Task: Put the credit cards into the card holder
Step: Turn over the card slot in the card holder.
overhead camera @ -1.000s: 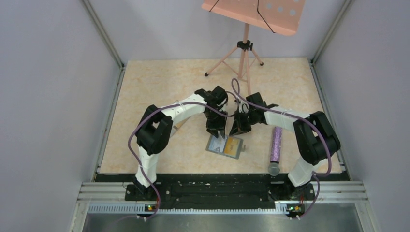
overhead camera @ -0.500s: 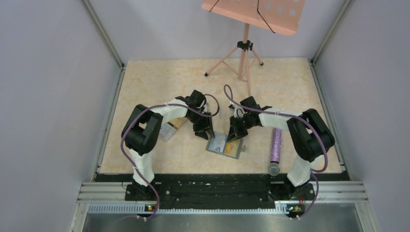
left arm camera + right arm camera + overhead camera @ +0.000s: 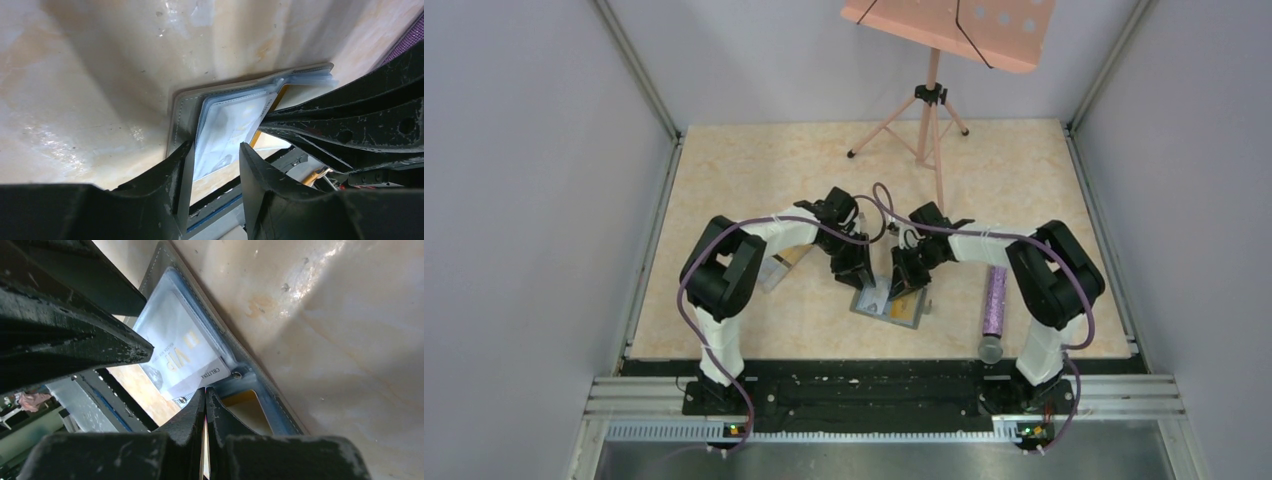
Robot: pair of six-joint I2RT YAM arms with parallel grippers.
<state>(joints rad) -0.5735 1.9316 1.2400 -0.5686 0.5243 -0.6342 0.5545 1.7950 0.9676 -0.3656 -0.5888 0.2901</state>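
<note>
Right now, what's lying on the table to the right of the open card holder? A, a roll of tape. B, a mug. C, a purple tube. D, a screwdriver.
C: the top view shows a purple tube lying lengthwise on the table, to the right of the open card holder and apart from it.

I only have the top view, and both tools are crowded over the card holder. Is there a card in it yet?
Observer: Partly. The left wrist view shows a pale card partway into a clear pocket of the card holder, with its outer end between the fingers of the left tool. They don't pinch it.
Operator: And the right tool?
Observer: The right tool is shut, with its tips at the seam between the two pockets, beside that card's corner.
</note>
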